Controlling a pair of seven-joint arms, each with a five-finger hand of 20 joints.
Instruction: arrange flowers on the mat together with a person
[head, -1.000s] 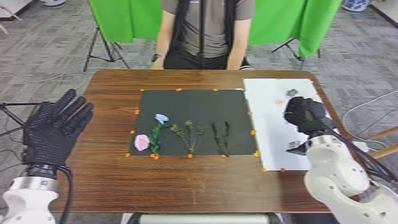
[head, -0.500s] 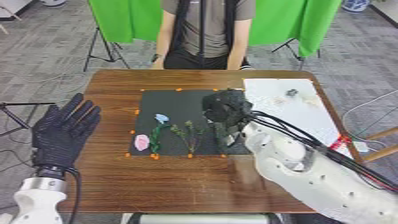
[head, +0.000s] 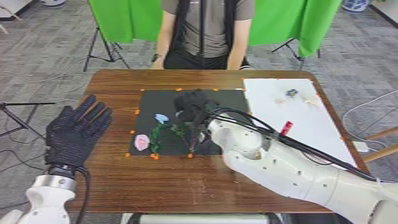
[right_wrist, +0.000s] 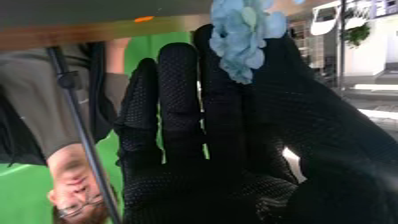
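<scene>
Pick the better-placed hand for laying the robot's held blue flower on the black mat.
Right, most likely. The right hand pinches the blue flower and is over the black mat; the left hand is open, left of the mat, holding nothing.

1. Your right hand (head: 192, 103), in its black glove, pinches pale blue flowers (right_wrist: 236, 42) with its thumb and finger.
2. Behind it you see the brown table (right_wrist: 107, 34), orange tape (right_wrist: 143, 19) and green cloth (right_wrist: 171, 39).
</scene>
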